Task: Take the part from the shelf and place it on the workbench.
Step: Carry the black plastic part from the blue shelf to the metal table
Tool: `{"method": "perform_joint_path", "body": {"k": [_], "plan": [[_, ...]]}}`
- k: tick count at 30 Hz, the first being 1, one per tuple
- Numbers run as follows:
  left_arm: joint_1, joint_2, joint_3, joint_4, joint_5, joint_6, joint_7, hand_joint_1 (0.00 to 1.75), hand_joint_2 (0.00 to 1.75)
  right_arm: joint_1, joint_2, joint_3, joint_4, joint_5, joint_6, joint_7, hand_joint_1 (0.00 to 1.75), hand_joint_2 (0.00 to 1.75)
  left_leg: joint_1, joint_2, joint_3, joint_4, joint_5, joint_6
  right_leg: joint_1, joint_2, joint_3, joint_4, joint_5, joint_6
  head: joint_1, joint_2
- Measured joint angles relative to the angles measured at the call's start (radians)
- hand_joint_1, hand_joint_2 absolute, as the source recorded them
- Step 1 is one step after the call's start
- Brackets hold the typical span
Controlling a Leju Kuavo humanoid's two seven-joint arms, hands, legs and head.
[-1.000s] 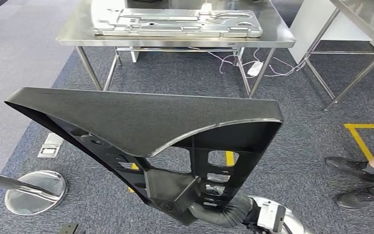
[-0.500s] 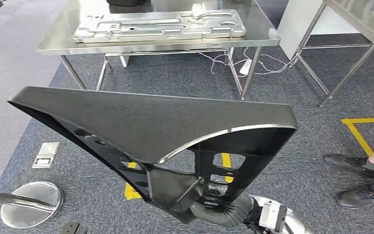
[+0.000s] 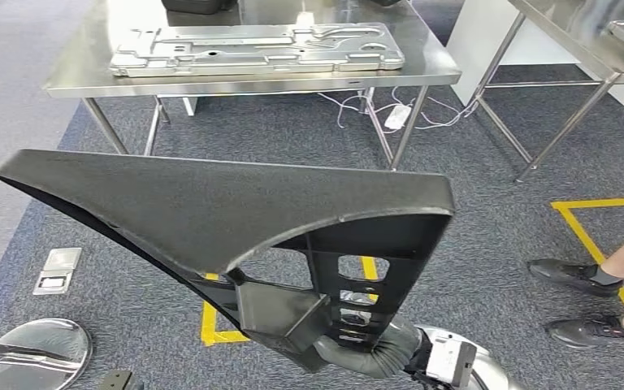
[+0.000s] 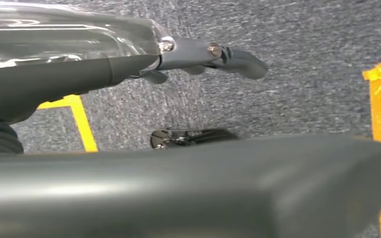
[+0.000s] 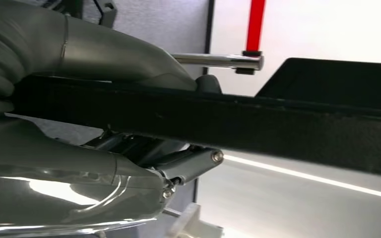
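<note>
A large black triangular part (image 3: pixel 211 207) with a ribbed, cut-out underside hangs tilted in front of me above the carpet. My right hand (image 3: pixel 370 356) grips its lower corner from beneath. In the right wrist view the part's black edge (image 5: pixel 238 121) lies clamped between the thumb and the fingers (image 5: pixel 188 166) of my right hand (image 5: pixel 104 124). My left hand (image 4: pixel 144 54) hangs over the floor with a finger stretched out and nothing in it. The steel workbench (image 3: pixel 81 75) stands ahead, beyond the part.
A silver stamped panel (image 3: pixel 252 47) lies on the workbench, with cables (image 3: pixel 394 114) under it. A second steel table (image 3: pixel 573 41) stands at the right. A person's shoes (image 3: pixel 573 275) are at the right, by yellow floor tape (image 3: pixel 585 236). A round metal base (image 3: pixel 32 357) sits at lower left.
The whole picture has shifted: the workbench now lies further left in view, so the camera has moved. The part stays in my right hand, held much as before.
</note>
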Motion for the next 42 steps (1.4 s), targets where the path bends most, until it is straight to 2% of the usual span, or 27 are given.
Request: {"method": "perform_joint_path", "body": {"k": [1,2,4,5,6,8,11,12,14,15,16,17,19,20,21,23,26,28,30,31,32,34,35,36,38,40,42], "plan": [[0.000,0.000,0.000,0.000,0.001,0.000,0.000,0.00,1.75,0.002,-0.002,0.000,0.001,-0.001,0.000,0.005,1.75,1.75,-0.001,0.001,0.008,0.000,-0.006,-0.001,0.000,-0.001,-0.019,0.015,0.015,0.001,0.000,0.000],[0.000,0.000,0.000,0.000,0.003,0.000,0.000,0.00,1.75,0.004,-0.003,0.000,0.001,-0.004,0.000,0.010,1.75,1.75,-0.001,0.001,0.017,0.000,-0.013,-0.003,0.000,-0.001,-0.020,-0.010,0.050,0.001,0.000,0.000],[-0.001,0.000,0.000,0.000,0.007,0.001,0.001,0.00,1.75,0.006,-0.008,0.000,0.002,-0.010,-0.001,0.021,1.75,1.75,-0.001,0.001,0.039,0.000,-0.029,-0.008,0.002,-0.006,0.021,-0.130,0.135,-0.003,0.000,0.000],[-0.002,0.000,0.000,0.000,0.009,0.001,0.001,0.00,1.75,0.007,-0.011,0.000,0.002,-0.013,-0.003,0.025,1.75,1.75,-0.003,0.001,0.046,0.000,-0.037,-0.013,0.004,-0.009,0.043,-0.186,0.159,-0.007,0.000,0.000],[-0.002,0.000,0.000,0.000,0.010,0.001,0.002,0.00,1.75,0.008,-0.013,-0.001,0.001,-0.015,-0.005,0.029,1.75,1.75,-0.004,0.001,0.050,-0.001,-0.042,-0.017,0.007,-0.011,0.057,-0.220,0.167,-0.012,0.000,0.000],[-0.004,0.000,0.000,0.000,0.010,0.001,0.004,0.00,1.75,0.012,-0.018,-0.003,0.001,-0.017,-0.012,0.033,1.75,1.75,-0.005,0.002,0.054,-0.006,-0.048,-0.027,0.011,-0.011,0.065,-0.239,0.156,-0.023,0.000,0.000],[-0.007,0.000,-0.002,0.000,0.007,0.000,0.005,0.00,1.75,0.019,-0.024,-0.008,-0.003,-0.020,-0.024,0.042,1.75,1.75,-0.004,0.003,0.049,0.016,-0.068,-0.044,0.003,-0.011,0.075,-0.249,0.150,-0.038,0.000,0.000],[-0.007,0.000,-0.004,0.000,0.004,0.000,0.006,0.00,1.75,0.022,-0.025,-0.010,-0.004,-0.021,-0.027,0.047,1.75,1.75,-0.003,0.003,0.029,0.058,-0.087,-0.049,0.000,-0.012,0.081,-0.252,0.147,-0.043,0.000,0.000],[-0.005,-0.001,-0.005,0.000,0.000,-0.002,0.009,0.00,1.75,0.029,-0.027,-0.011,-0.006,-0.021,-0.034,0.057,1.75,1.75,-0.001,0.003,-0.048,0.189,-0.134,-0.056,0.001,-0.013,0.091,-0.252,0.137,-0.050,-0.001,0.000],[-0.003,-0.001,-0.005,0.000,-0.001,-0.002,0.011,0.00,1.75,0.035,-0.028,-0.011,-0.006,-0.020,-0.038,0.063,1.75,1.75,0.000,0.003,-0.087,0.246,-0.145,-0.058,0.001,-0.012,0.097,-0.252,0.131,-0.050,-0.001,0.000],[0.000,-0.001,-0.005,0.000,-0.002,-0.003,0.013,0.00,1.75,0.040,-0.030,-0.011,-0.007,-0.019,-0.041,0.068,1.75,1.75,0.000,0.003,-0.113,0.272,-0.135,-0.059,0.001,-0.011,0.105,-0.252,0.124,-0.050,-0.001,0.000],[0.002,-0.001,-0.005,0.000,-0.001,-0.003,0.013,0.00,1.75,0.045,-0.032,-0.011,-0.007,-0.018,-0.045,0.073,1.75,1.75,0.000,0.003,-0.120,0.257,-0.103,-0.058,0.001,-0.010,0.115,-0.252,0.117,-0.048,0.000,0.000],[0.005,-0.001,-0.006,0.000,-0.001,-0.002,0.014,0.00,1.75,0.051,-0.034,-0.011,-0.009,-0.015,-0.054,0.080,1.75,1.75,0.000,0.003,-0.091,0.149,-0.009,-0.051,0.000,-0.008,0.141,-0.253,0.099,-0.043,-0.001,0.000],[0.006,-0.001,-0.006,0.000,-0.001,-0.001,0.015,0.00,1.75,0.052,-0.036,-0.011,-0.010,-0.014,-0.056,0.083,1.75,1.75,-0.002,0.002,-0.072,0.096,0.023,-0.047,0.002,-0.006,0.152,-0.253,0.090,-0.038,-0.001,0.000],[0.007,-0.001,-0.006,0.000,-0.001,0.000,0.015,0.00,1.75,0.053,-0.038,-0.012,-0.012,-0.013,-0.058,0.086,1.75,1.75,-0.004,0.002,-0.056,0.058,0.034,-0.042,0.003,-0.005,0.157,-0.253,0.084,-0.033,-0.001,0.000],[0.008,-0.002,-0.007,0.000,-0.001,0.001,0.015,0.00,1.75,0.054,-0.042,-0.012,-0.017,-0.012,-0.059,0.090,1.75,1.75,-0.009,0.002,-0.046,0.034,0.021,-0.033,0.004,-0.003,0.159,-0.257,0.079,-0.022,-0.001,0.000],[0.010,-0.002,-0.007,0.000,0.003,0.002,0.015,0.00,1.75,0.054,-0.050,-0.014,-0.023,-0.014,-0.060,0.096,1.75,1.75,-0.004,0.003,-0.030,0.015,0.012,-0.016,0.004,-0.005,0.158,-0.243,0.063,-0.007,-0.001,0.000],[0.009,-0.002,-0.007,0.000,0.006,0.002,0.014,0.00,1.75,0.055,-0.055,-0.014,-0.024,-0.016,-0.060,0.098,1.75,1.75,-0.001,0.005,-0.016,0.007,0.006,-0.005,0.004,-0.007,0.113,-0.153,0.026,-0.003,-0.001,0.000],[0.010,-0.003,-0.007,0.000,0.007,0.002,0.015,0.00,1.75,0.059,-0.061,-0.014,-0.024,-0.019,-0.060,0.100,1.75,1.75,-0.001,0.006,-0.005,0.006,-0.004,0.000,0.004,-0.008,0.031,-0.026,-0.010,-0.001,-0.001,0.000],[0.012,-0.004,-0.007,0.000,0.008,0.002,0.015,0.00,1.75,0.062,-0.063,-0.014,-0.024,-0.021,-0.061,0.101,1.75,1.75,-0.001,0.006,0.003,0.006,-0.011,-0.001,0.004,-0.008,0.001,0.009,-0.006,0.001,0.000,0.000],[0.014,-0.004,-0.007,0.000,0.008,0.002,0.015,0.00,1.75,0.063,-0.065,-0.015,-0.024,-0.024,-0.063,0.102,1.75,1.75,-0.001,0.006,0.012,0.006,-0.018,-0.002,0.004,-0.009,-0.012,0.007,0.019,0.002,0.000,0.000],[0.016,-0.005,-0.006,0.000,0.009,0.002,0.015,0.00,1.75,0.064,-0.068,-0.015,-0.024,-0.027,-0.066,0.103,1.75,1.75,0.000,0.005,0.036,0.006,-0.036,-0.007,0.004,-0.011,0.013,-0.095,0.110,0.002,0.000,0.000],[0.016,-0.005,-0.006,0.000,0.010,0.003,0.015,0.00,1.75,0.064,-0.070,-0.016,-0.024,-0.028,-0.067,0.104,1.75,1.75,-0.001,0.004,0.045,0.007,-0.044,-0.011,0.006,-0.012,0.030,-0.149,0.145,0.000,0.000,0.000],[0.016,-0.006,-0.006,0.000,0.010,0.003,0.015,0.00,1.75,0.063,-0.073,-0.016,-0.024,-0.028,-0.067,0.105,1.75,1.75,-0.003,0.004,0.050,0.007,-0.051,-0.016,0.007,-0.013,0.046,-0.193,0.160,-0.005,0.000,0.000],[0.016,-0.007,-0.006,0.000,0.011,0.003,0.016,0.00,1.75,0.064,-0.079,-0.017,-0.028,-0.030,-0.069,0.108,1.75,1.75,-0.005,0.004,0.051,0.004,-0.058,-0.025,0.011,-0.012,0.055,-0.219,0.150,-0.017,0.000,0.000],[0.016,-0.008,-0.006,0.000,0.011,0.002,0.015,0.00,1.75,0.064,-0.084,-0.020,-0.035,-0.031,-0.070,0.110,1.75,1.75,-0.005,0.005,0.055,0.000,-0.064,-0.035,0.008,-0.010,0.062,-0.230,0.140,-0.029,0.000,0.000],[0.013,-0.010,-0.006,0.000,0.011,0.001,0.014,0.00,1.75,0.062,-0.087,-0.023,-0.043,-0.032,-0.072,0.112,1.75,1.75,-0.004,0.006,0.043,0.039,-0.086,-0.046,0.003,-0.012,0.074,-0.235,0.132,-0.041,0.000,0.000]]}}
